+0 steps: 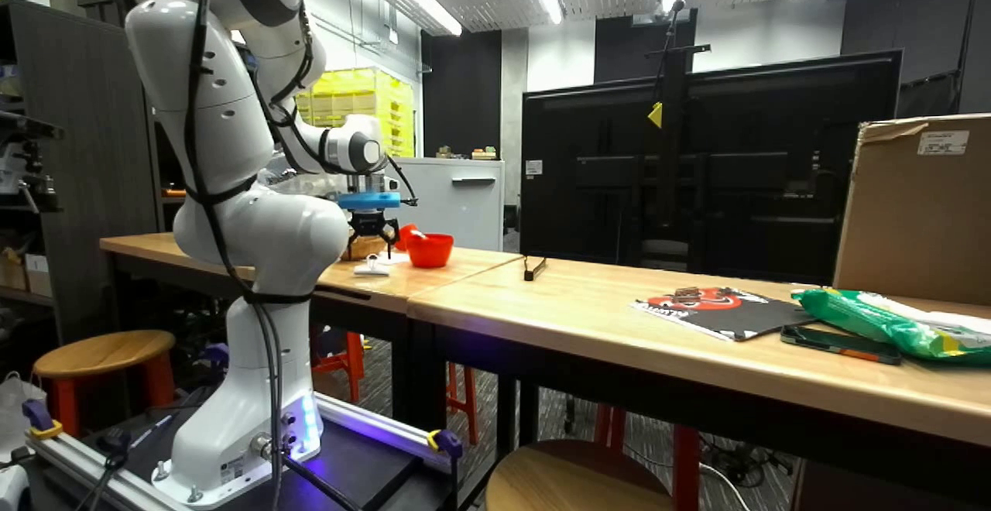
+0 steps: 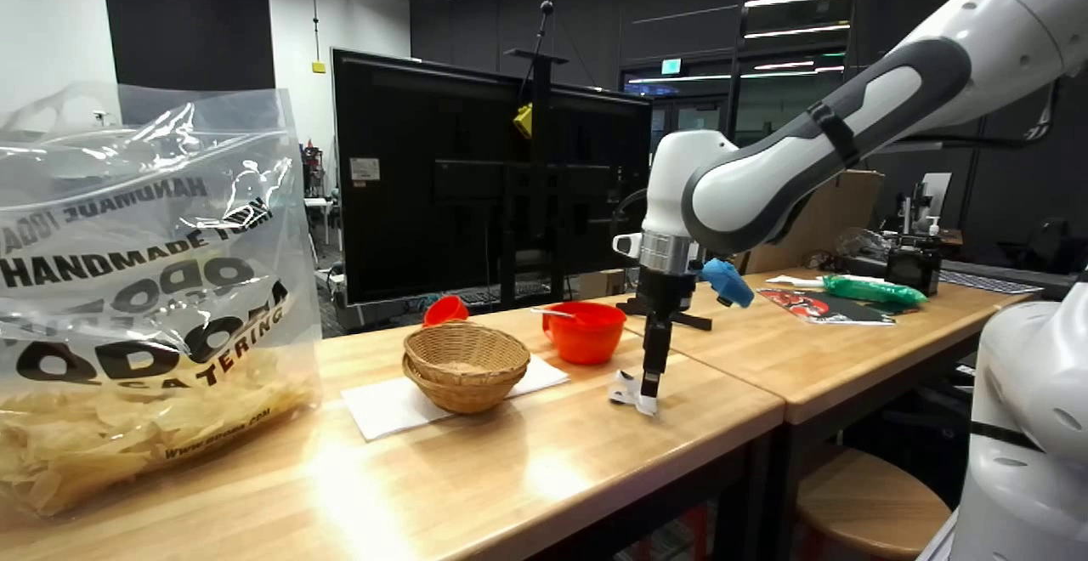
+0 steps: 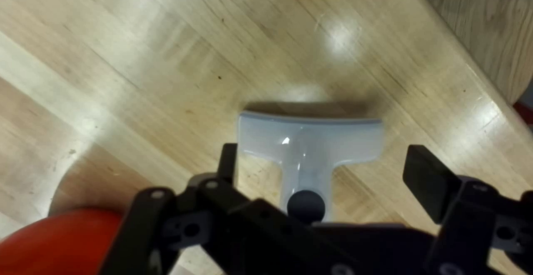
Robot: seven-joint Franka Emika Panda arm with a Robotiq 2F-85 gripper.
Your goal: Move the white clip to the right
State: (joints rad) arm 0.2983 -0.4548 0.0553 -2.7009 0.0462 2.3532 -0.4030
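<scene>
- Desk: light wood top, two sections meeting at a seam.
- Franka Emika Panda arm: white; base stands beside the desk, wrist reaches over the desk and points down.
- Tortilla-chip bag: clear plastic, printed "HANDMADE" and "CATERING"; stands upright on the desk in an exterior view.
- Wicker baskets: two units, nested, resting on a white sheet.
- Claw: black, directed downward; jaws set wide apart, one to each side of the white clip in the wrist view.
- Red bowl: upright on the desk, near the clip.
- White clip: lies on the desk, same section as the bowl, under the claw; broad bar, narrower stem, dark round spot on the stem. No contact with either jaw.
</scene>
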